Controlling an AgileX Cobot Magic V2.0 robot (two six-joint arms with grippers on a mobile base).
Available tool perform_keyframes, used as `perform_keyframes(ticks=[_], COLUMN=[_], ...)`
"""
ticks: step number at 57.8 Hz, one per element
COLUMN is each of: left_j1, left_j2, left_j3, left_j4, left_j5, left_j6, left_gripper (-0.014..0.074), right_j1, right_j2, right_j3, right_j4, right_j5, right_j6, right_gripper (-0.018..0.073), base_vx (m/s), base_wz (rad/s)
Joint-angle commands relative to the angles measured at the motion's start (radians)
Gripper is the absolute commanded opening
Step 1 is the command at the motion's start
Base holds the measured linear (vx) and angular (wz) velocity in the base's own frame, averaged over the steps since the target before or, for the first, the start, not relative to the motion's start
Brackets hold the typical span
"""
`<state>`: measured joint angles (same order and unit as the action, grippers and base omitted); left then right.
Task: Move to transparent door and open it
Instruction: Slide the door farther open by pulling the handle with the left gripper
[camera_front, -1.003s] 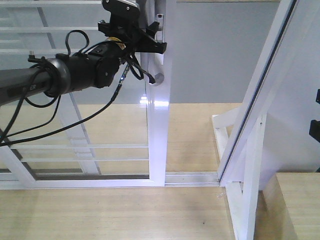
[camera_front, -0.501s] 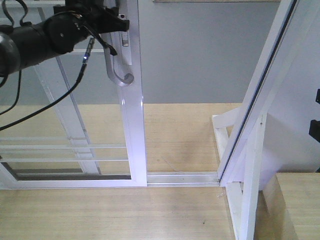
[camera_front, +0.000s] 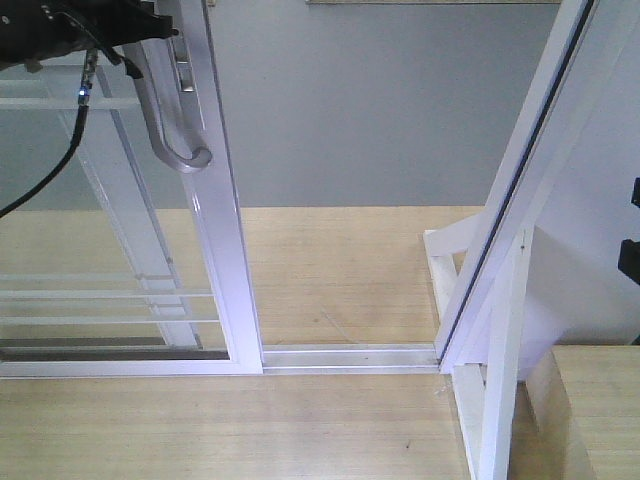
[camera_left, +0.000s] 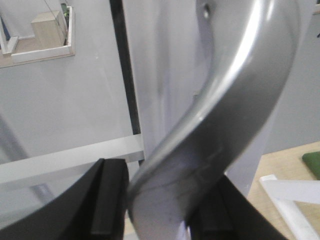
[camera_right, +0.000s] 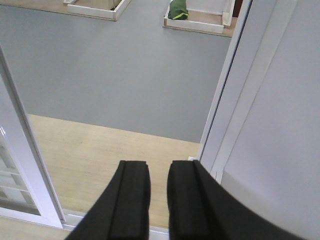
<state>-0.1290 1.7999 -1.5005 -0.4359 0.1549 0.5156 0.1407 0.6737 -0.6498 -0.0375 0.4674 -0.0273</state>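
Fingers (camera_left: 107, 200) of the left arm sit black on either side of the curved grey pull handle (camera_left: 220, 115), closed in against it, one pad left of the metal and one right, so the handle fills the gap. From the front view most of that arm is cut off at the top left corner; only a dark bulk (camera_front: 70, 25) and a trailing cable (camera_front: 55, 165) show, right at the handle's upper end. The transparent door (camera_front: 215, 210) stands at the left, its white stile tilting in the frame, thin white bars low on the glass, its foot on the floor track (camera_front: 345, 357). Right arm's fingers (camera_right: 134, 200) are nearly together, a narrow slit between them, gripping nothing, above the wooden floor (camera_right: 115, 150).
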Motion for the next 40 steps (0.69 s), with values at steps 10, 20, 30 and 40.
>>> perform_keyframes(ticks=[10, 20, 30, 40], left_j1=[0.102, 0.165, 0.232, 0.270], left_j2=[-0.102, -0.120, -0.133, -0.156], left_j3=[-0.034, -0.034, -0.034, -0.034], left_j4=[0.074, 0.101, 0.100, 0.126], left_j5=[0.025, 0.048, 0.066, 0.149], left_j6=[0.000, -0.001, -0.001, 0.003], left_gripper=[0.0387, 0.0387, 0.0387, 0.0387], right_j1=[-0.004, -0.004, -0.004, -0.004], right_j2=[0.005, 0.005, 0.005, 0.005], right_j3=[-0.029, -0.029, -0.029, -0.029], right_j4=[-0.009, -0.009, -0.009, -0.008], right_j5=[-0.124, -0.136, -0.136, -0.137], right_j6=[-0.011, -0.011, -0.011, -0.011], right_gripper=[0.0218, 0.0218, 0.0218, 0.0218], base_vx=[0.00, 0.00, 0.00, 0.00], base_wz=[0.00, 0.00, 0.00, 0.00])
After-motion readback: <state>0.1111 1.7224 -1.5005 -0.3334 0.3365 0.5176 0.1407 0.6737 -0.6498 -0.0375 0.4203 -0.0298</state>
